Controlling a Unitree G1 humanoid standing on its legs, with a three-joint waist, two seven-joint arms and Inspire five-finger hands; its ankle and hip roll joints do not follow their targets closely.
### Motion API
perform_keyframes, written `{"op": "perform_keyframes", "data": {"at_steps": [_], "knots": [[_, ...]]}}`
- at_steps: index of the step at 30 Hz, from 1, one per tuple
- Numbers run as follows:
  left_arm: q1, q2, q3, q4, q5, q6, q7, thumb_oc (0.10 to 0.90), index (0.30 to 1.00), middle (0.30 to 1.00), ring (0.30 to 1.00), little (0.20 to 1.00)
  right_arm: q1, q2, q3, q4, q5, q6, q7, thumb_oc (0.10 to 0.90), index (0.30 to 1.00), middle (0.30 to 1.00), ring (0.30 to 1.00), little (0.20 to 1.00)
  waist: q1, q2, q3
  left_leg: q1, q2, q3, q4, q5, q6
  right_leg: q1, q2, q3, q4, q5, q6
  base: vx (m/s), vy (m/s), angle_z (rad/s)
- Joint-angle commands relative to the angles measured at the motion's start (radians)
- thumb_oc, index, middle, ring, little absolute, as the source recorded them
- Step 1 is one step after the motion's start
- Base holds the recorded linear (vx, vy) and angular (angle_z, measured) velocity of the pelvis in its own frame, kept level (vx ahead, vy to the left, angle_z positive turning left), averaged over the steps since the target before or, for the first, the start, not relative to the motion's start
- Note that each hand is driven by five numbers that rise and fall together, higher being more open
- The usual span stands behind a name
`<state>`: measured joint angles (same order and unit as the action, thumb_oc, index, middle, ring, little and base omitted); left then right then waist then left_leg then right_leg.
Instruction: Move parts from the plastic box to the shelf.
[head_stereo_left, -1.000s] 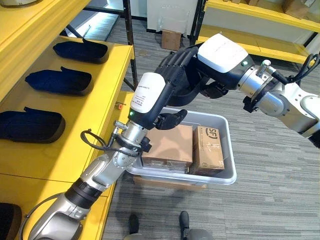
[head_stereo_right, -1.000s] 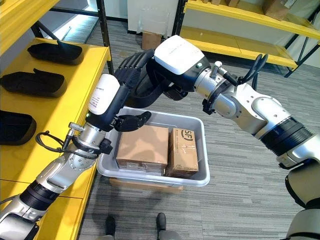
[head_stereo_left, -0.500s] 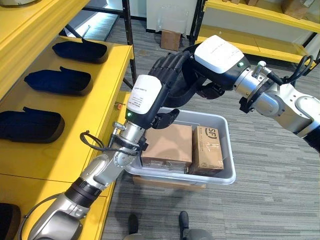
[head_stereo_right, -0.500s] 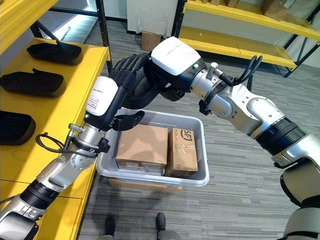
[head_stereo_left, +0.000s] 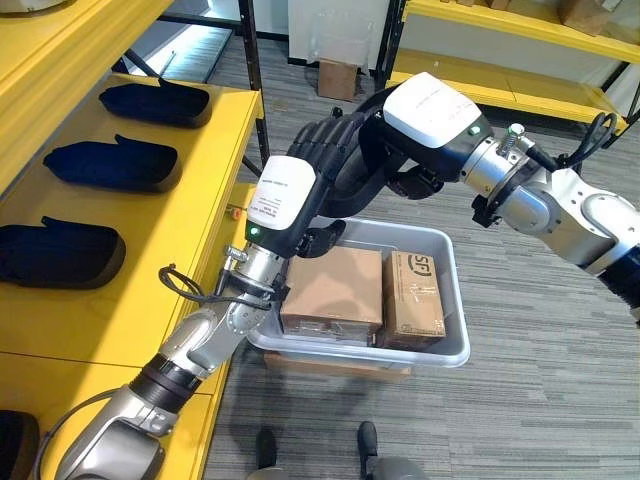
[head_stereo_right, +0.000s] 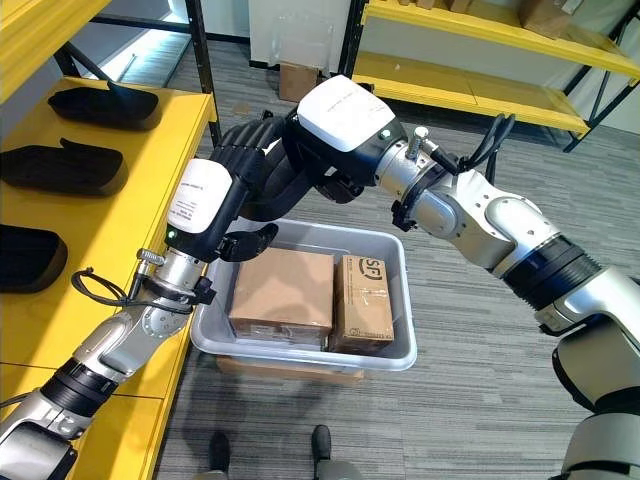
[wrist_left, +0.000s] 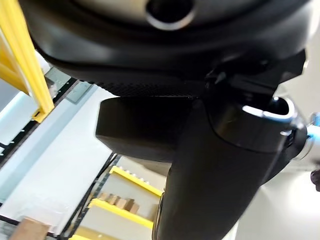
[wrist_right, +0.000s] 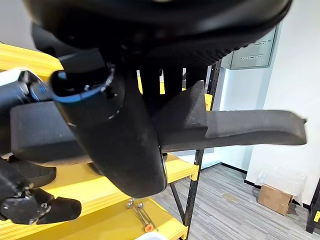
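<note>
Overhead, right robot hand grips long black foam part; flat, matte.

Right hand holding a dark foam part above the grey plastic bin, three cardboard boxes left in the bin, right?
Not quite: the grey plastic bin holds two brown cardboard boxes, not three, as the left eye view shows. The rest stands: the right hand holds a dark foam part above the bin.

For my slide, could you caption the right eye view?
The right hand carries a black part above the plastic box.
</note>
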<state>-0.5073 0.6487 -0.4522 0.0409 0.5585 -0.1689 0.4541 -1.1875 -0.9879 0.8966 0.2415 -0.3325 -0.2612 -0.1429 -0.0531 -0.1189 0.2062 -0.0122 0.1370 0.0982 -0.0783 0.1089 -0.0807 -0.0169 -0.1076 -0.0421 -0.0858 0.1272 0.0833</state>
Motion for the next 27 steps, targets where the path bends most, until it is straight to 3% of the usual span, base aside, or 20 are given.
{"op": "perform_keyframes", "data": {"at_steps": [1, 6, 7, 8, 27], "knots": [[-0.096, 0.009, -0.058, 0.075, 0.03, -0.02, 0.058, 0.9, 1.0, 1.0, 1.0, 1.0, -0.169, 0.063, -0.08, 0.083, 0.06, 0.021, -0.128, 0.4, 0.3, 0.3, 0.3, 0.3, -0.002, -0.015, -0.199, 0.036, 0.059, 0.014, -0.009, -0.097, -0.022, 0.125, -0.058, -0.026, 0.018, -0.173, 0.065, 0.0, 0.0, 0.0], [-0.107, 0.003, -0.076, 0.103, 0.043, -0.016, 0.058, 0.9, 1.0, 1.0, 1.0, 1.0, -0.168, 0.075, -0.088, 0.086, 0.061, 0.022, -0.129, 0.4, 0.3, 0.3, 0.3, 0.3, -0.005, -0.013, -0.198, 0.037, 0.058, 0.016, -0.009, -0.097, -0.021, 0.123, -0.058, -0.022, 0.02, -0.174, 0.064, 0.0, 0.0, 0.0], [-0.11, 0.002, -0.082, 0.108, 0.045, -0.016, 0.055, 0.704, 0.725, 0.725, 0.725, 0.725, -0.17, 0.076, -0.088, 0.087, 0.061, 0.022, -0.128, 0.4, 0.3, 0.3, 0.3, 0.3, -0.006, -0.012, -0.198, 0.038, 0.058, 0.017, -0.009, -0.098, -0.02, 0.123, -0.058, -0.021, 0.02, -0.174, 0.064, 0.0, 0.0, 0.0], [-0.111, 0.001, -0.083, 0.11, 0.047, -0.016, 0.055, 0.4, 0.3, 0.3, 0.3, 0.3, -0.171, 0.077, -0.088, 0.087, 0.061, 0.022, -0.128, 0.4, 0.3, 0.3, 0.3, 0.3, -0.006, -0.013, -0.198, 0.038, 0.058, 0.017, -0.009, -0.098, -0.02, 0.123, -0.059, -0.021, 0.02, -0.174, 0.064, 0.0, 0.0, 0.0], [-0.146, -0.027, -0.121, 0.168, 0.061, -0.008, 0.071, 0.4, 0.3, 0.3, 0.3, 0.3, -0.178, 0.141, -0.114, 0.09, 0.069, 0.017, -0.154, 0.4, 0.3, 0.3, 0.3, 0.3, -0.015, -0.009, -0.203, 0.046, 0.059, 0.021, -0.009, -0.1, -0.019, 0.126, -0.057, -0.017, 0.023, -0.177, 0.062, 0.0, 0.0, 0.0]]}}
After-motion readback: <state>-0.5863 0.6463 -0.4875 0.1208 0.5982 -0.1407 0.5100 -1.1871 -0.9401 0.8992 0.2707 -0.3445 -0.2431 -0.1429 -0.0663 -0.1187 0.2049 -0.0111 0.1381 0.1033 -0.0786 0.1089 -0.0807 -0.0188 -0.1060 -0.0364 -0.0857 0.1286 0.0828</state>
